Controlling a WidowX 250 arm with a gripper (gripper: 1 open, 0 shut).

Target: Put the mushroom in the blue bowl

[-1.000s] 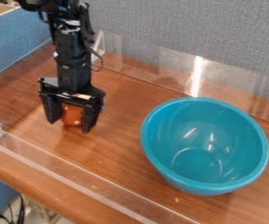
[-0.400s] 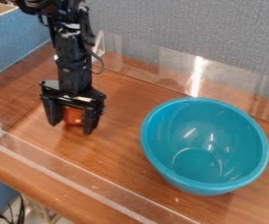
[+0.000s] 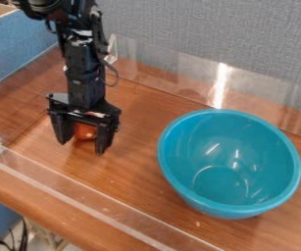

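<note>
Seemingly upright mushroom (image 3: 78, 130) between gripper (image 3: 83, 135) jaws

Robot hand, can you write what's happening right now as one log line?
hand: open, straddling mushroom on table | mushroom: not lifted | blue bowl: empty, right of hand

- No text, label, brand, number or sign can be read anywhere, neither on the blue bowl (image 3: 230, 162) nor on the surfaces around it.
</note>
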